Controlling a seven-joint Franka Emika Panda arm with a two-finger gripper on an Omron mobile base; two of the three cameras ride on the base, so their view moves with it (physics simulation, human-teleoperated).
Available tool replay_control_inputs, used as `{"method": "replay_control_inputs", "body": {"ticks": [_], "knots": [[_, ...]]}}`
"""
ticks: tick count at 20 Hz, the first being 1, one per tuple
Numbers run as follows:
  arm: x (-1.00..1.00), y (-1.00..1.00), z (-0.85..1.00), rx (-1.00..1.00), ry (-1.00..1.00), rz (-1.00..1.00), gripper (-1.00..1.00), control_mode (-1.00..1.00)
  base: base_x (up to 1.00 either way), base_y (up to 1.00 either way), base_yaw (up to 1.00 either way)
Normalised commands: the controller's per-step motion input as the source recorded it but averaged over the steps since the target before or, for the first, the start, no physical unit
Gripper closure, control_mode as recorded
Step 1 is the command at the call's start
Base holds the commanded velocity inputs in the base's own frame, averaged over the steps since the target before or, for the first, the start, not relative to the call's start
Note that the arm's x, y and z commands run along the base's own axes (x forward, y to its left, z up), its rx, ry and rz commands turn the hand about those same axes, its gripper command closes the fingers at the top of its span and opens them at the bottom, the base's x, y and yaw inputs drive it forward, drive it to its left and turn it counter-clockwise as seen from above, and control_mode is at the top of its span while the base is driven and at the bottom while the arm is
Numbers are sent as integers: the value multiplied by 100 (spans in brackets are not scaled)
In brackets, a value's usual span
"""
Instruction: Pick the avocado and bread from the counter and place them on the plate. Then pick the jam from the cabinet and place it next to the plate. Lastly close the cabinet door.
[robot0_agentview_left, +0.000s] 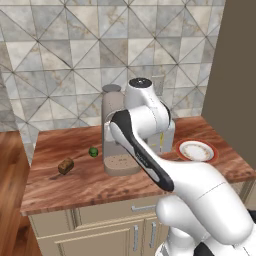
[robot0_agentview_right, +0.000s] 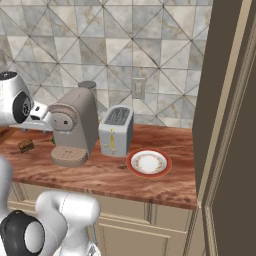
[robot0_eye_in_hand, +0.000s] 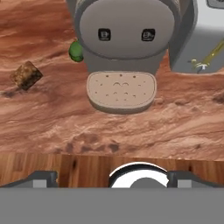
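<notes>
Fingers well short of avocado

Reddish wood counter. On it, left to right: bread, avocado, coffee machine, toaster, plate. Avocado sits just beside the machine.

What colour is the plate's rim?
Orange-red, around a white centre on the plate; the right base view shows it best.

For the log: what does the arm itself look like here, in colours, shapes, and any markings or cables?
The arm is glossy white, built of rounded tubular links with bulbous joints, a black band along one link and dark caps at the joint ends. No cables or markings show. The claw shows two small grey finger tips.
</notes>
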Motion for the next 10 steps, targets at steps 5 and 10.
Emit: {"method": "replay_control_inputs", "body": {"ticks": [5,10], "knots": [[0,58,-14,-11,3,3,-100,-100,0,0,0],[0,50,-9,-17,4,8,-100,-100,0,0,0]]}}
